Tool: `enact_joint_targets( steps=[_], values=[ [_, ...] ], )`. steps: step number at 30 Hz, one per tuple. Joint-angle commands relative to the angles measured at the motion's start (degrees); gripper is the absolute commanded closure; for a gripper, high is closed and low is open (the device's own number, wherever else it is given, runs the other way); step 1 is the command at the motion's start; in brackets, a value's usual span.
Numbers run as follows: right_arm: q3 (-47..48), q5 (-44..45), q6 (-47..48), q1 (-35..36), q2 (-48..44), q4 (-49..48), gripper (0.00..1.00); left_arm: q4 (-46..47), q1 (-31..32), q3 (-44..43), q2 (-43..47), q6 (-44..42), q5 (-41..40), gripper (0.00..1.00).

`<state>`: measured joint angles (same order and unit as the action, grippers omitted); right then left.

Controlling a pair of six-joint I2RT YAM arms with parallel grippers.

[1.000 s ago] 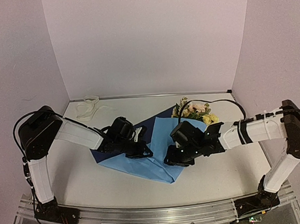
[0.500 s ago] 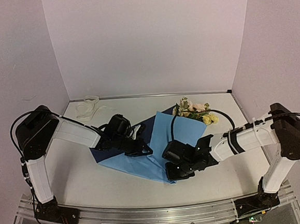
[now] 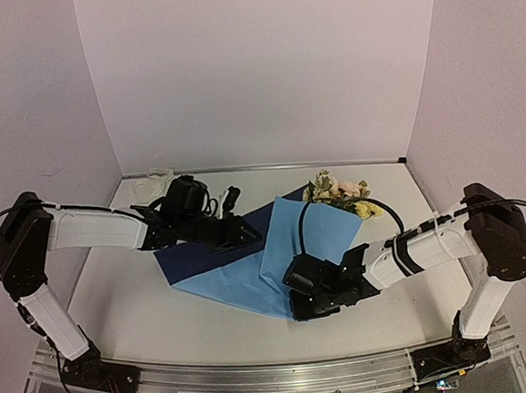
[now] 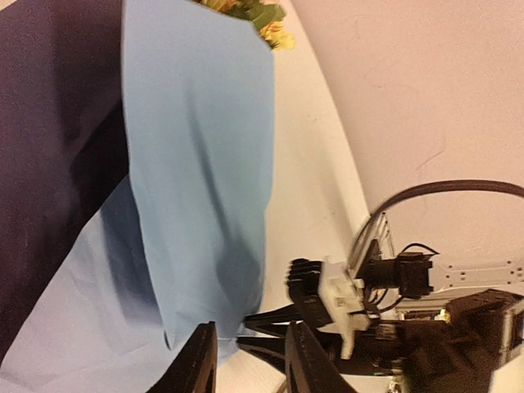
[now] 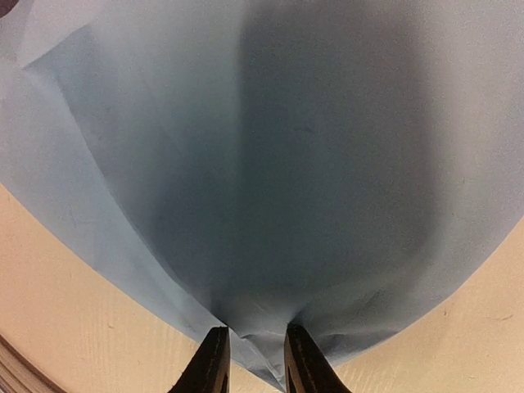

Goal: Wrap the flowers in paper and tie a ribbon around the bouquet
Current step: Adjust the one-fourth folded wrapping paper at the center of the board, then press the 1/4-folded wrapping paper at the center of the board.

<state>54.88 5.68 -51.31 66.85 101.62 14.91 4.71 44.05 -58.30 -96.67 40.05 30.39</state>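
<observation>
The paper (image 3: 314,236) lies across the middle of the table (image 3: 126,303), with its right half folded over light side up and a dark strip showing at the left. The flowers (image 3: 337,191) poke out of its upper right end. At bottom centre the right gripper (image 5: 254,364) is open at the paper's gathered lower corner. The left gripper (image 3: 253,236) hovers over the dark strip, its fingers (image 4: 199,360) parted and holding nothing. The ribbon (image 3: 153,182) lies bunched at the upper left, well apart from the rest.
</observation>
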Motion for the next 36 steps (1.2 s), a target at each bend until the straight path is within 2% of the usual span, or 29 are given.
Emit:
enact_joint_targets(
  steps=[1,6,11,15,19,25,32,36],
  values=[
    [-4.4,1.5,-0.9,0.2,-1.7,-8.9,0.76,3.4,1.1,0.5,-0.2,5.7,7.3,0.75],
    [-9.5,1.6,-2.0,0.2,-3.2,-17.4,0.76,7.2,4.7,-1.8,-7.7,8.9,14.3,0.83],
    [-12.6,3.3,-3.3,0.2,-5.0,-20.5,0.76,12.8,5.7,-2.0,-12.4,12.8,16.7,0.84],
    [-13.8,3.9,-4.1,0.2,-5.5,-21.4,0.76,9.8,5.7,-2.5,-15.2,11.6,14.7,0.87],
    [-14.2,4.2,-5.3,0.2,-5.6,-20.9,0.76,4.2,4.9,-3.0,-17.9,9.4,8.7,0.88],
    [-16.0,3.5,-7.0,0.2,-6.5,-21.1,0.77,2.7,1.9,-1.8,-19.7,10.6,4.1,0.88],
    [-17.7,2.8,-8.9,0.0,-8.6,-20.8,0.76,0.4,1.6,-1.9,-20.0,9.0,2.2,0.89],
    [-17.2,-0.1,-9.4,-0.9,-12.0,-20.4,0.68,-0.2,1.7,-2.4,-18.3,6.7,2.3,0.9]
  ],
)
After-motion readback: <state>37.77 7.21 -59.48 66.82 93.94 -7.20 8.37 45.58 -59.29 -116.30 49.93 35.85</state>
